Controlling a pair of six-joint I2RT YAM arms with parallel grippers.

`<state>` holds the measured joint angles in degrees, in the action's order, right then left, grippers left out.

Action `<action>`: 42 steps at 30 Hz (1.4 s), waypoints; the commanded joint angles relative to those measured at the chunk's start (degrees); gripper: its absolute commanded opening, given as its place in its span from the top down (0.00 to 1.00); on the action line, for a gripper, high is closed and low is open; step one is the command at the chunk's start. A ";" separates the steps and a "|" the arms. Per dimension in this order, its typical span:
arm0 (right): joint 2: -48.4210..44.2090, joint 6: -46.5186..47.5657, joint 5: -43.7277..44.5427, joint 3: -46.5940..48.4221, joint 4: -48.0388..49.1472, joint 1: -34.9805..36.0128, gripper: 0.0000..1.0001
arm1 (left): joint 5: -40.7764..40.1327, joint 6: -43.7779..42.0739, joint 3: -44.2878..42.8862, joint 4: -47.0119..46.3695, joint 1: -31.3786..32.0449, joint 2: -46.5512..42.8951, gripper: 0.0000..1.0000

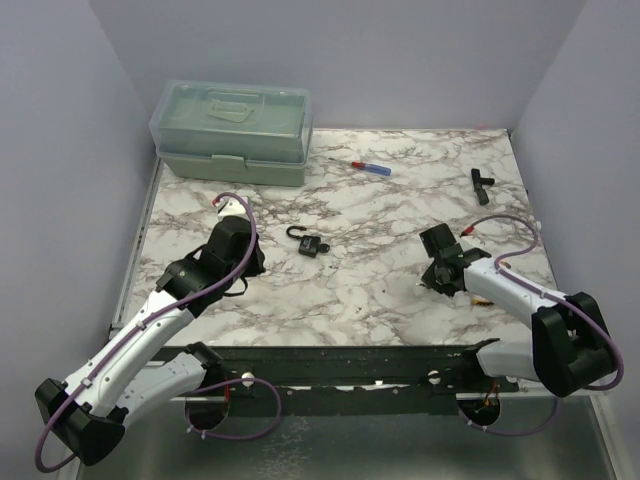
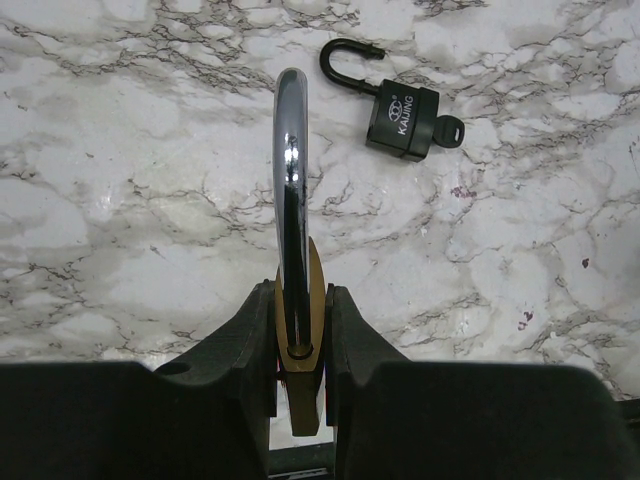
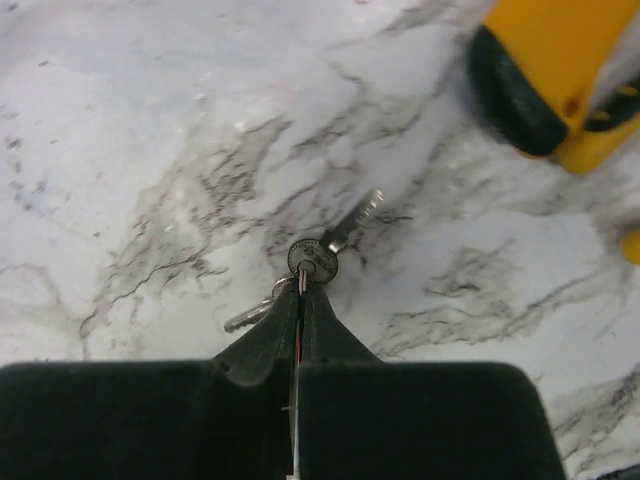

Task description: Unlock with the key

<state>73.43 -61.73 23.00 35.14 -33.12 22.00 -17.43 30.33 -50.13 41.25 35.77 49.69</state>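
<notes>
- Showing the key (image 3: 313, 263) pinched by its round head in the right gripper (image 3: 300, 292), jaws fully closed on it. The blade points toward 1 o'clock in the right wrist view, low over the bench (image 3: 130, 150). Whether it rests on the marble cannot be told. A second key (image 3: 250, 315) on the same ring trails toward 8 o'clock.
- Brass padlock (image 2: 300, 330): clamped by its body in the left gripper (image 2: 300, 300), jaws parted only as far as the body's thickness. Its chrome shackle (image 2: 290, 170) runs along the 12–6 o'clock line of the left wrist view, bow toward 12 o'clock, away from the wrist.
- Governing relation: in the top view the left gripper lies at about 9 o'clock from the right gripper, well apart. The key blade therefore points away from the lock it must enter.
- Keyway (judgement): it probably sits in the base opposite the shackle, at the 6 o'clock end between the fingers. It is not visible, so the lock or the key will likely need turning before insertion.
- Black padlock (image 2: 400, 115): lies on the bench at about 2 to 3 o'clock from the left gripper, shackle open.
- Arm poses: the left arm reaches toward 1 o'clock, the right toward 10 o'clock, both wrists pitched down at the bench.
</notes>
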 commanded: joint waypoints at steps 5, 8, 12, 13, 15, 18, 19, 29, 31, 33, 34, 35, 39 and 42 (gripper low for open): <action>2.08 26.44 -15.73 3.38 13.91 2.07 0.99 | -0.92 -0.69 -0.28 -3.47 -1.26 -0.54 1.00; 3.87 30.50 -17.23 5.23 14.59 6.93 1.00 | -0.77 -0.70 -0.23 -3.54 -1.48 -0.56 1.00; 6.00 33.91 -18.60 6.83 14.80 15.36 1.00 | -0.55 -0.86 -0.23 -3.56 -1.75 -0.20 1.00; 6.35 33.91 -19.59 7.03 14.64 16.71 1.00 | -0.44 -0.88 -0.23 -3.62 -1.92 -0.13 1.00; 6.59 33.00 -20.57 6.89 13.95 18.53 1.00 | -0.35 -0.88 -0.24 -3.69 -2.10 -0.12 1.00; 5.26 30.24 -18.12 6.03 11.64 20.94 0.92 | -0.32 -0.88 -0.23 -3.65 -2.17 -0.21 1.00; 4.63 29.21 -17.93 6.04 10.47 21.27 0.83 | -0.26 -0.86 -0.23 -3.64 -2.19 -0.21 1.00; 0.31 18.39 -12.07 8.23 1.62 21.32 0.17 | 1.60 -1.23 -0.23 -4.22 -3.91 0.06 1.00; 0.39 15.58 -13.94 8.20 3.25 21.31 0.19 | 2.07 -1.30 -0.23 -4.30 -4.27 -0.03 1.00; 1.72 11.55 -14.14 8.94 3.26 21.25 0.20 | 2.42 -1.32 -0.15 -4.35 -4.47 -0.10 1.00; 2.75 9.70 -14.20 9.56 3.16 21.27 0.23 | 2.55 -1.24 -0.14 -4.39 -4.59 -0.16 1.00; 4.02 7.81 -14.32 10.31 2.89 21.30 0.26 | 2.64 -1.24 -0.14 -4.41 -4.57 -0.27 1.00; 10.76 2.83 -13.57 15.50 -0.63 21.53 0.36 | 3.14 -1.17 -0.06 -4.44 -4.79 -0.71 1.00; 15.83 0.09 -10.50 20.04 -5.12 22.38 0.42 | 3.49 -1.04 0.03 -4.51 -4.83 -1.27 1.00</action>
<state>84.07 -54.78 8.49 50.00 -31.73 43.27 -15.40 29.65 -50.11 40.34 31.33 50.24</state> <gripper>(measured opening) 0.611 0.218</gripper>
